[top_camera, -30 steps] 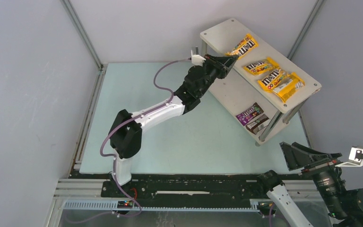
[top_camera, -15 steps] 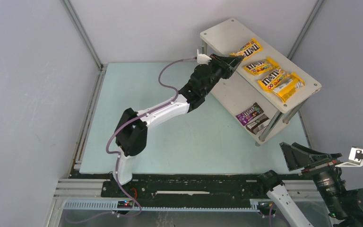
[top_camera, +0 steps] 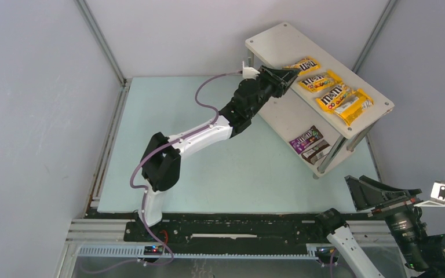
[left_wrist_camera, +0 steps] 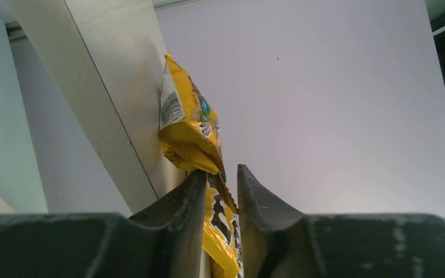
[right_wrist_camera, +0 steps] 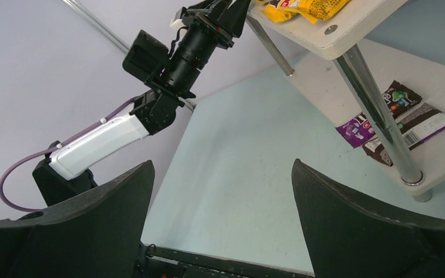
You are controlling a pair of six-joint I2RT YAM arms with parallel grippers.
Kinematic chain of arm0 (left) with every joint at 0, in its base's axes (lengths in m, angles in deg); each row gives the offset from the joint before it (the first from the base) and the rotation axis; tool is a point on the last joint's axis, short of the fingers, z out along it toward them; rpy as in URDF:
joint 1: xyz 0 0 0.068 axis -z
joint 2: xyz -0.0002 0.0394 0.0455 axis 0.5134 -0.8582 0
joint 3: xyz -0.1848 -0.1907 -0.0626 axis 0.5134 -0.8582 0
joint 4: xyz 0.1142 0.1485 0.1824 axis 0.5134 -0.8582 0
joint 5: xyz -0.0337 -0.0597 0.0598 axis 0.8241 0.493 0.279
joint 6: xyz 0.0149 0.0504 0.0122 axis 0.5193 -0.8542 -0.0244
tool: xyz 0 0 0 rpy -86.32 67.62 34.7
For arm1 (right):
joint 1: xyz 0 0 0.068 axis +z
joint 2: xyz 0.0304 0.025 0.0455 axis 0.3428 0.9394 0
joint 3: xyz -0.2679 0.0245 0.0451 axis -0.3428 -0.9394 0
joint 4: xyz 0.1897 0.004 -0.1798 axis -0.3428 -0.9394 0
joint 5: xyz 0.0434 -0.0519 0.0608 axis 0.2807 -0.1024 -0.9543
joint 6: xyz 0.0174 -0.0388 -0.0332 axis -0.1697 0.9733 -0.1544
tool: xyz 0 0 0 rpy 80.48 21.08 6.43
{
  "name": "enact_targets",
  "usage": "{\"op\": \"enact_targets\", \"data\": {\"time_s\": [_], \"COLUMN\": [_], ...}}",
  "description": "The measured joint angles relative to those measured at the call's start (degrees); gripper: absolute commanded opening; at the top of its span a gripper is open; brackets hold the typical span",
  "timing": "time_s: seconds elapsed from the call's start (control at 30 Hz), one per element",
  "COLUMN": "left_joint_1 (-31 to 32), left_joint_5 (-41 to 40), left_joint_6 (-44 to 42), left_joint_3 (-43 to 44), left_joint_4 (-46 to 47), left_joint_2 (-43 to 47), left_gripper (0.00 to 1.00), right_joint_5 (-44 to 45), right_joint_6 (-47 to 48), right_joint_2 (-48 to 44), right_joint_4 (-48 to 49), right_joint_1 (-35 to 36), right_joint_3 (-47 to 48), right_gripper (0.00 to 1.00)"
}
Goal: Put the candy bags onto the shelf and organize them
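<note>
Left wrist: left pincer (left_wrist_camera: 220, 174) parted around yellow candy bag (left_wrist_camera: 188, 124) atop shelf (left_wrist_camera: 92, 87).

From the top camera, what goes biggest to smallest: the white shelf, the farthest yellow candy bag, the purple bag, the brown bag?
1. White two-tier shelf with silver legs: largest by far.
2. Farthest yellow-orange glossy packet, purple glossy packet, dark brown glossy packet: near alike; the yellow sits higher, nearer the camera, so unranked.

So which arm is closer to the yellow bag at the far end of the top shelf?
Left. The left gripper is slightly open around the yellow bag; the right gripper sits open by the near table edge, away from the shelf.
</note>
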Motion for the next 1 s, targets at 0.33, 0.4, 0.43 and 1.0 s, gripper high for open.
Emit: {"op": "enact_targets", "data": {"time_s": [0.33,0.4,0.43,1.0], "left_joint_1": [-0.22,-0.24,-0.28,-7.13], "left_joint_5": [3.26,4.13,4.68,9.49], "left_joint_6": [1.90,1.79,1.64,-29.24], "left_joint_3": [-5.75,-7.58,-8.72,-32.70], "left_joint_4": [5.86,6.23,6.47,-6.67], "left_joint_2": [2.14,3.54,4.37,48.83], "left_gripper": [0.58,0.62,0.64,1.00], "right_joint_5": [0.09,0.09,0.09,0.09], "right_joint_6": [0.00,0.00,0.00,6.45], "right_joint_2": [0.00,0.00,0.00,0.04], "right_joint_4": [-0.87,-0.94,-1.01,-0.66], "right_joint_1": [0.04,0.04,0.04,0.11], "right_joint_3": [0.00,0.00,0.00,4.39], "right_gripper": [0.97,0.97,0.97,1.00]}}
